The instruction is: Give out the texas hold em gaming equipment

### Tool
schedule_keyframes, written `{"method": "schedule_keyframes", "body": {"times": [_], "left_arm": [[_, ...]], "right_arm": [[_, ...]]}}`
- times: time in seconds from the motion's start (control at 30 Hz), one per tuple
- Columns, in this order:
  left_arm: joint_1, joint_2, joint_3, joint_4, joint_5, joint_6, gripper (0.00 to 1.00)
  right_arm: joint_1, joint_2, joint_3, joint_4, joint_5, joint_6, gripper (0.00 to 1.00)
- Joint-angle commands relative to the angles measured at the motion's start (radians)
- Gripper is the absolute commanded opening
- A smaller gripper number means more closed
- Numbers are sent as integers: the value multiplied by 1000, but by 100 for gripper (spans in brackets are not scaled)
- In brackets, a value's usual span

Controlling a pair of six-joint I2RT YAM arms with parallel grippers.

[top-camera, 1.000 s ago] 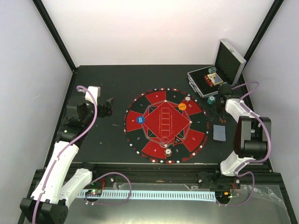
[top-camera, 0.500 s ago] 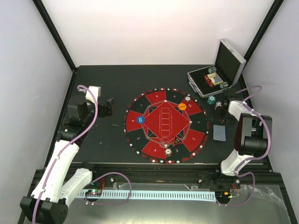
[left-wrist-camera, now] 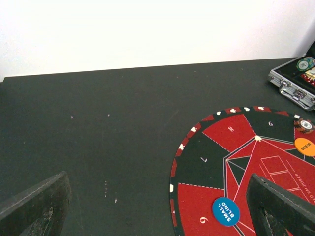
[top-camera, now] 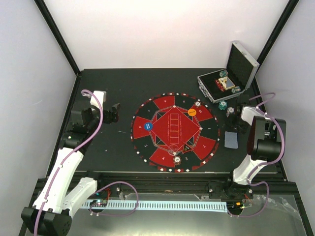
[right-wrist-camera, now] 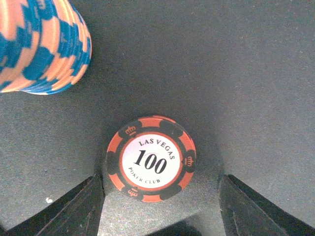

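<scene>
Beside silver case point(top-camera: 242, 64), right gripper point(right-wrist-camera: 161, 183) straddles red 100 chip point(right-wrist-camera: 151, 159), fingers apart, unclamped: lined up for pickup. Left gripper point(left-wrist-camera: 157, 179) spread wide, empty, beside mat point(left-wrist-camera: 236, 147).

silver case point(top-camera: 242, 64): lid raised, far-right of black table point(top-camera: 108, 88) | round red-and-black mat point(top-camera: 173, 131): flat, mid-table

Striped chip stack point(right-wrist-camera: 42, 46) runs off the upper-left edge
</scene>
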State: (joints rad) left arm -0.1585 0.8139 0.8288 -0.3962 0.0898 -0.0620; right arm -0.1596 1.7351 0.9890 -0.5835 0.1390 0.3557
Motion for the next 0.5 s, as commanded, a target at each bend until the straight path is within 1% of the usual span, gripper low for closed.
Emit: {"method": "schedule_keyframes", "body": {"times": [0.0,0.2,0.47], "left_arm": [[-4,1,7,-2,1,1,99],[-5,-1,6,-1,-1,1,99],[-6,-3,7,-2,-3,1,99]], "right_arm": [[-10,32,18,21,-12,-15,65],[-11,54,36,17,-17,-21,62],[-10,53,33,13,-31,-28,54]]}}
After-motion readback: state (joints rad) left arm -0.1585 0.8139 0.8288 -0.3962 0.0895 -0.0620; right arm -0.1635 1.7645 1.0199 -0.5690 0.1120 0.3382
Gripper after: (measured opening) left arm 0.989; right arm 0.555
